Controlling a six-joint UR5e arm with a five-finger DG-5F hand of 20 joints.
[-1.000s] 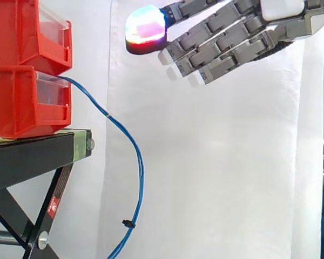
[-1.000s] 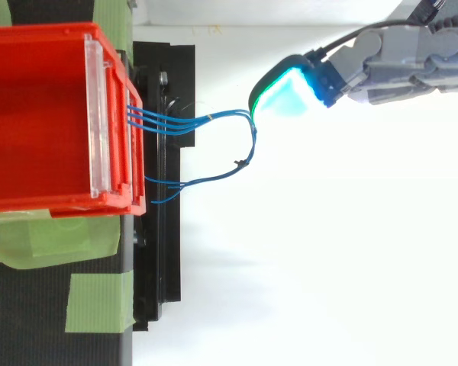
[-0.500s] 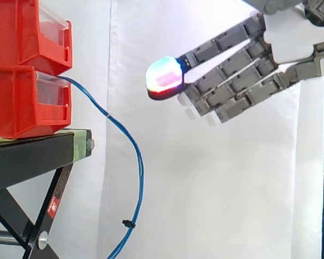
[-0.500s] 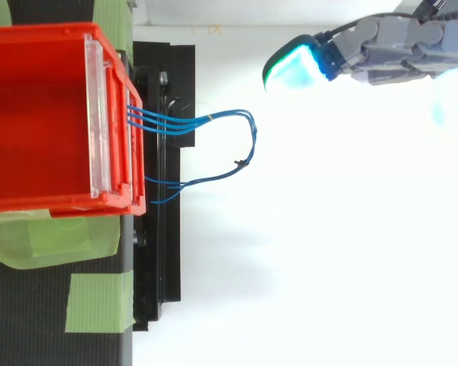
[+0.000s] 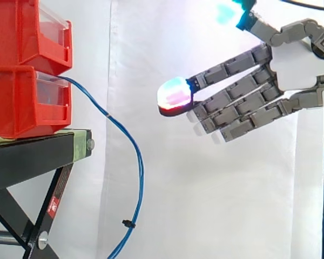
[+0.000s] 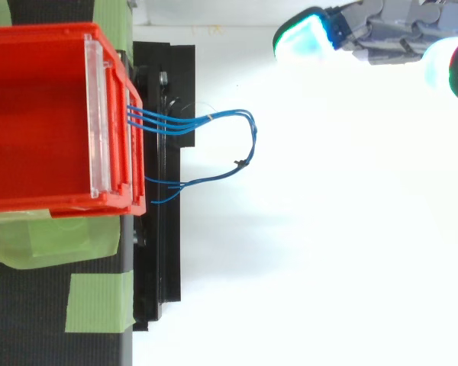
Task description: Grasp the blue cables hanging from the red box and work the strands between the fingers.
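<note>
Several thin blue cables point(image 5: 140, 162) leave front of lower red box point(image 5: 21, 102), hang in loose loop below it. Hand point(image 5: 291, 70) well apart from red box, fingers straight, holding nothing. Strands look light, limp, slippery; best hold probably mid-loop, below red box.

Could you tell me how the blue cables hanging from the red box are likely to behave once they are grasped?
The blue cables sag in a loose curve from the red box, so they are probably floppy and light. A small black tie bundles them low down, so the strands would likely move together there. Being thin, they may slip.
</note>
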